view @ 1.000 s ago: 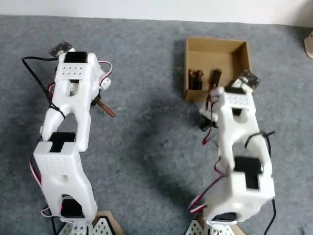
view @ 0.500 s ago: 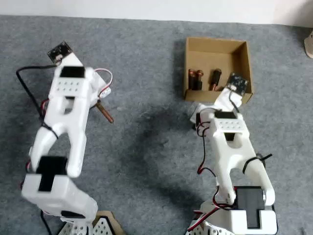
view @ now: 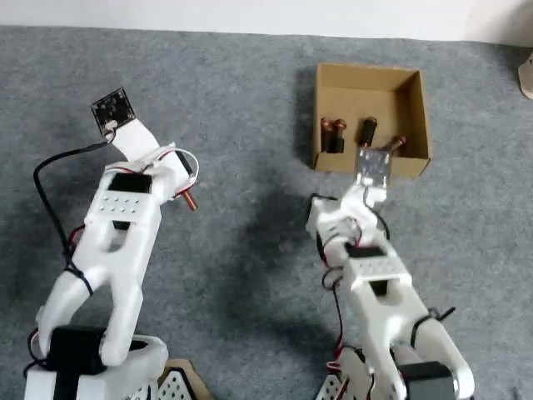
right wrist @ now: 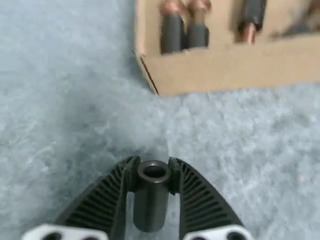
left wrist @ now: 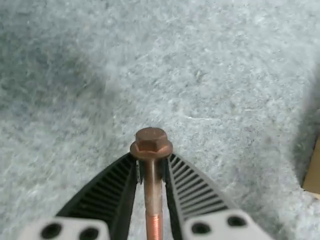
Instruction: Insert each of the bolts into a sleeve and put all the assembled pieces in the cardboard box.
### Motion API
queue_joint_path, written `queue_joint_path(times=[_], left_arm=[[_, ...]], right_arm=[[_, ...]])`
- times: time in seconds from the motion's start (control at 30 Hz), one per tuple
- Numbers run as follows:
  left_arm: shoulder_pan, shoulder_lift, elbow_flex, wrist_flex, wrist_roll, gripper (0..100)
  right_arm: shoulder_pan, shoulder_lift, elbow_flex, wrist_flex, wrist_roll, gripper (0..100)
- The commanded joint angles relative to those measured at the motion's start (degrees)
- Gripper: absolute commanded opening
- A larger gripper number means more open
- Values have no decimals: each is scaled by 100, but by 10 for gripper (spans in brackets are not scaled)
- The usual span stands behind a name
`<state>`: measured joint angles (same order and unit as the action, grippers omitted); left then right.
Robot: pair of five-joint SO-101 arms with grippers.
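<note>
My left gripper point(left wrist: 151, 161) is shut on a copper bolt point(left wrist: 151, 150), hex head pointing away from the wrist; from above the bolt point(view: 189, 200) sticks out beside the left arm over the grey carpet. My right gripper point(right wrist: 152, 172) is shut on a dark grey sleeve point(right wrist: 151, 192), its open bore facing outward, a short way in front of the cardboard box point(right wrist: 225, 67). In the high view the right gripper sits just below the box point(view: 325, 83). Several assembled bolt-and-sleeve pieces point(view: 333, 133) lie inside it, also seen as assembled pieces point(right wrist: 180, 25) from the right wrist.
Grey carpet point(view: 250, 250) covers the table between the two arms. A pale object point(view: 526, 75) shows at the far right edge. A white wall strip runs along the back.
Both arms have tilted their grippers outward. The left one lifted the bolt slightly; the right gripper moved left in front of the box's front wall, revealing a piece inside.
</note>
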<state>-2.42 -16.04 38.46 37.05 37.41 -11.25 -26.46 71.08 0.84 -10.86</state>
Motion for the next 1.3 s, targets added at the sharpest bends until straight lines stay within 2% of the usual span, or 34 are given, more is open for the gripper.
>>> queue_joint_path(times=[0.0, 0.13, 0.27, 0.37, 0.57, 0.87, 1.27], left_arm=[[92, -338, -66, -202, -53, 5], [251, -409, -75, -202, -114, 5], [541, -673, -66, -229, -484, 5], [725, -892, -110, -255, -527, 5], [936, -1165, 31, -1037, -536, 5], [1385, -1341, 84, -1574, -484, 5], [2264, -2360, 84, -1635, -527, 5]], right_arm=[[-242, -365, 558, -1516, 457, 5], [-444, -356, 1130, -2721, 1257, 5], [-541, -356, 1596, -3785, 2013, 5], [-593, -356, 1868, -4365, 2048, 5], [-585, -347, 1974, -4980, 2022, 5], [-831, -347, 2589, -6281, 2048, 5], [-1015, -347, 2651, -6413, 2057, 5]])
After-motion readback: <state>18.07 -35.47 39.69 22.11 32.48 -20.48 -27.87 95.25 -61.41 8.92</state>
